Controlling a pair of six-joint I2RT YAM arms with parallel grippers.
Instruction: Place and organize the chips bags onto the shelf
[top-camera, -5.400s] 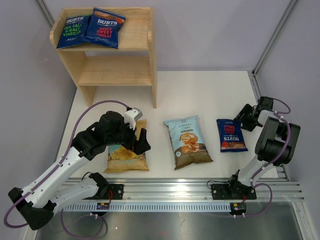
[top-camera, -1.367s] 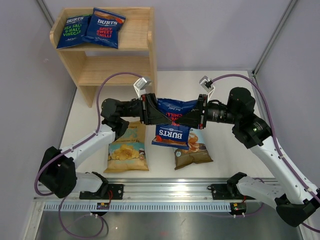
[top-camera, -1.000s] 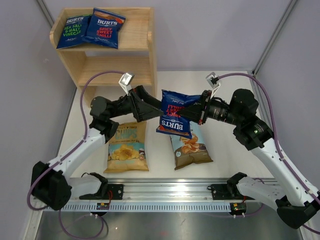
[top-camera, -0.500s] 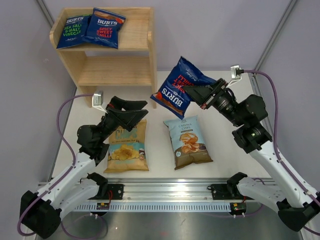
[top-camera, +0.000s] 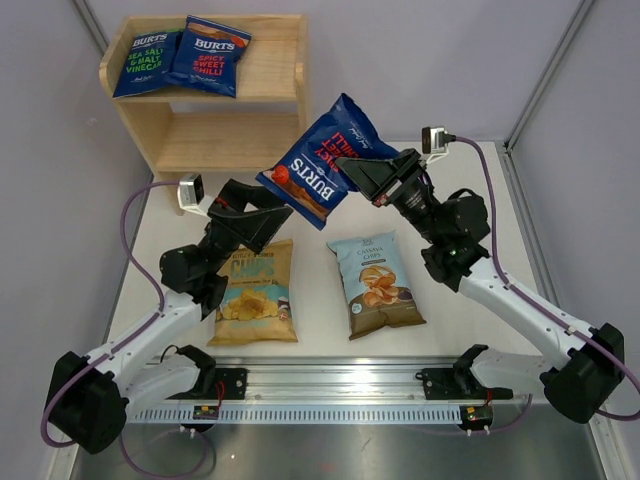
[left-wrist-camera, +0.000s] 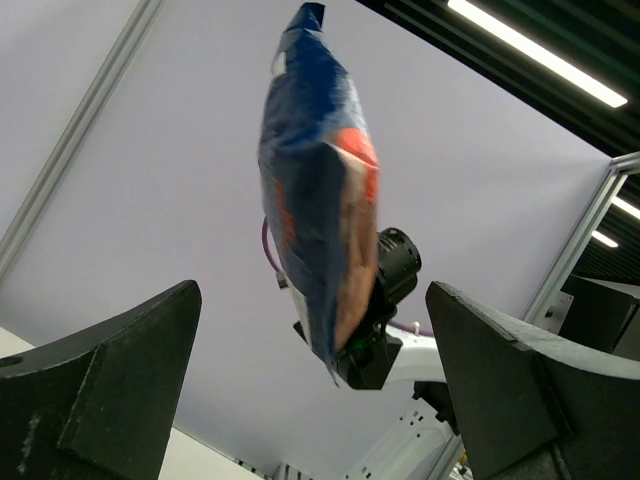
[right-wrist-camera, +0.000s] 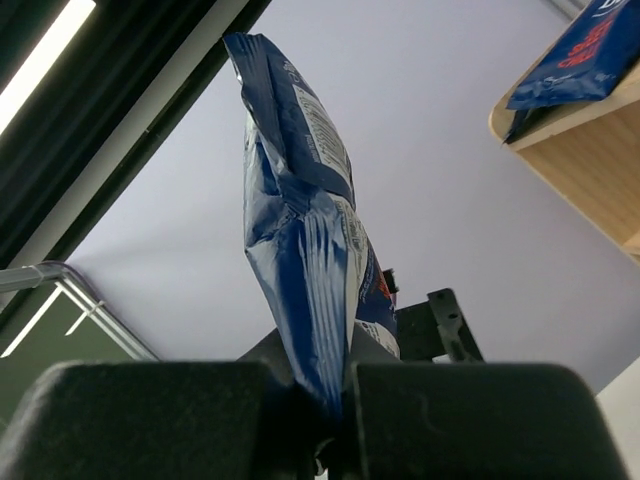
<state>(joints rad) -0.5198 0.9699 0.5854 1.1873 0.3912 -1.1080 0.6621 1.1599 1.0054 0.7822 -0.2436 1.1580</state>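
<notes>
My right gripper (top-camera: 358, 172) is shut on the edge of a dark-blue BURTS bag (top-camera: 322, 161), held high in the air right of the wooden shelf (top-camera: 270, 85). In the right wrist view that bag (right-wrist-camera: 305, 255) stands upright, pinched between my fingers. My left gripper (top-camera: 268, 203) is open and empty, tilted upward above the yellow chips bag (top-camera: 254, 297); its wrist view shows the held bag (left-wrist-camera: 322, 200) between its spread fingers but well away from them. Two BURTS bags (top-camera: 185, 55) lie on the shelf's top tier. The Cassava Chips bag (top-camera: 374, 282) lies flat on the table.
The shelf's lower tier (top-camera: 232, 143) holds nothing. Purple-grey walls close in the table on the left, back and right. A metal rail (top-camera: 340, 385) with both arm bases runs along the near edge.
My right arm has lifted the BURTS bag higher and to the left, toward the shelf. My left gripper, which let go of the bag about a second ago, stays open and has shifted slightly.
</notes>
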